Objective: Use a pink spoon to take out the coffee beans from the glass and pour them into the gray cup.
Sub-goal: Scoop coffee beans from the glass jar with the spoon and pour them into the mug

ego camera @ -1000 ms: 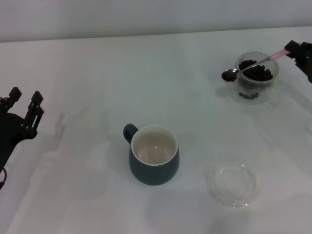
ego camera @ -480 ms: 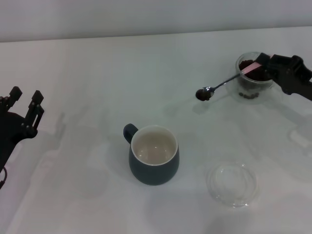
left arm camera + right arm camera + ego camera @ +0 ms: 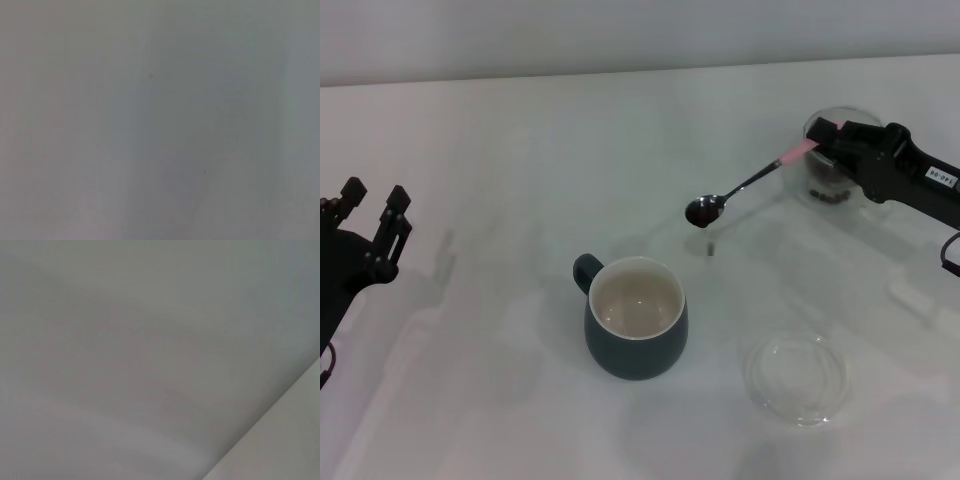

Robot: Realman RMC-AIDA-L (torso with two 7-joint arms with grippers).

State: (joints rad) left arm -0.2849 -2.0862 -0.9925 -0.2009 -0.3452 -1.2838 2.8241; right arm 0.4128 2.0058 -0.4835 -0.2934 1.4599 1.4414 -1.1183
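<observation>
Overall, the white table (image 3: 520, 150) carries every item seen in the head view. Both wrist views show only a plain grey surface, with no object to report.

The right arm reaches in from the right edge, over the far right part of the table. Its tool (image 3: 832, 135) is pinched on the pink end of the spoon (image 3: 745, 188). The tool hides part of the glass (image 3: 830, 180), which stands at the far right; only the rim and lower wall show, with dark beans (image 3: 828, 193) visible through the wall.

The left arm is parked at the left edge, well apart from all items. Its tool (image 3: 372, 212) points level toward the far side of the table with its two fingers spread and nothing between them.

The cup (image 3: 635, 318) stands upright near the table's middle, on the near side. Its handle points to the far left. Its cream inside appears bare, with no beans seen in it.

A shallow clear dish (image 3: 796, 378) lies to the right of the cup, near the front, apart from it.

The spoon is held in the air, slanting down from the tool toward the cup. Its bowl lies between the glass and the cup, short of the cup's rim and on its far right side. The bowl looks dark, consistent with a load of beans, though single beans cannot be told apart.

One small dark speck (image 3: 710, 249) sits just below the spoon's bowl; whether it is in the air or on the table cannot be told.
</observation>
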